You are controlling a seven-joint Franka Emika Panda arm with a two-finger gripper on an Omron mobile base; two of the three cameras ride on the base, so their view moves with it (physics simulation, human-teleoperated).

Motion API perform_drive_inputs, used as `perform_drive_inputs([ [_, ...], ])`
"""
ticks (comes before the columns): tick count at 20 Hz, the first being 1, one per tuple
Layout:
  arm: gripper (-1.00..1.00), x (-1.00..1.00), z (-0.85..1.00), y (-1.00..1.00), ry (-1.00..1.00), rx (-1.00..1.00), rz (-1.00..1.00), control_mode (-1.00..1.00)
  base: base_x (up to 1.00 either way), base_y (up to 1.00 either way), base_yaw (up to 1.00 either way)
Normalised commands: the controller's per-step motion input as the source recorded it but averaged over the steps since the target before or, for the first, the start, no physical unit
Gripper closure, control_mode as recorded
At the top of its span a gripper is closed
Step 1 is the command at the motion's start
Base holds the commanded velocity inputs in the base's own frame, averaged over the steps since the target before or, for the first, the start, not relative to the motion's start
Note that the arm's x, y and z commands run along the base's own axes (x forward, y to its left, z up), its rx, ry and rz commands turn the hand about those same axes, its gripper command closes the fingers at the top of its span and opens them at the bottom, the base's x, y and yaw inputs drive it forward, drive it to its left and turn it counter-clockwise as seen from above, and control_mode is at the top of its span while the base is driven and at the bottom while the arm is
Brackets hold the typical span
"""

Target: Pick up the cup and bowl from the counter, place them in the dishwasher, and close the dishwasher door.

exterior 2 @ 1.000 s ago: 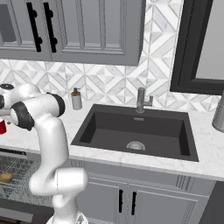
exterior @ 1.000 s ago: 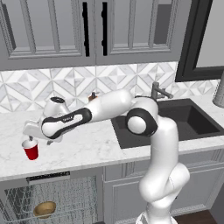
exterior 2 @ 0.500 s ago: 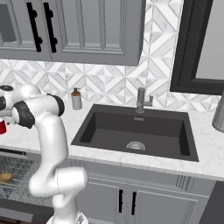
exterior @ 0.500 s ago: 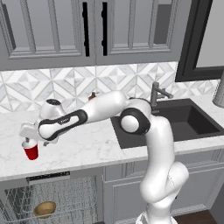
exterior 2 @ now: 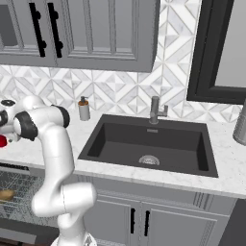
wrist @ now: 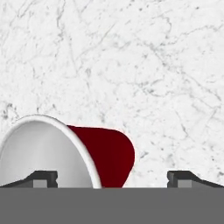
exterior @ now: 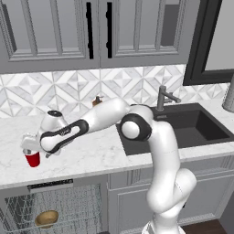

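The red cup [exterior: 32, 158] stands upright on the white marble counter [exterior: 91, 157] at the far left, above the dishwasher [exterior: 50, 185]. My gripper [exterior: 29, 149] hangs just over its rim, open and holding nothing. In the hand view the cup [wrist: 103, 155] sits below the gripper [wrist: 113, 179], off toward the left fingertip [wrist: 42, 178]. The tan bowl [exterior: 47, 218] lies in the pulled-out wire rack [exterior: 68, 205]. From the right, the cup [exterior 2: 2, 141] and bowl [exterior 2: 6, 194] peek in at the left edge. The dishwasher door [exterior 2: 21, 231] hangs open, low down.
A dark sink [exterior: 183, 130] with a grey faucet [exterior: 163, 98] lies to the right. A soap dispenser [exterior 2: 84, 109] stands by the backsplash. Grey wall cabinets [exterior: 91, 32] hang overhead. A metal canister [exterior: 228, 98] is at the far right.
The arm has lowered a little, bringing the open gripper from higher above the cup to right over its rim. The cup and bowl have not moved.
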Motion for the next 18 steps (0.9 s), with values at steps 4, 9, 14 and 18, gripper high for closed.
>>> perform_drive_inputs([
  [4, -1.0, 0.0, -0.14, 0.0, 0.0, 0.0, 0.0, -1.0, 0.0, 0.0, 0.0],
  [9, 1.0, 0.0, 0.0, 0.0, 0.0, 0.0, 0.0, -1.0, 0.0, 0.0, 0.0],
  [14, 1.0, -0.07, 0.0, 0.0, 0.0, 0.0, 0.0, -1.0, 0.0, 0.0, 0.0],
  [18, 1.0, -0.16, 0.0, 0.0, 0.0, 0.0, 0.0, -1.0, 0.0, 0.0, 0.0],
])
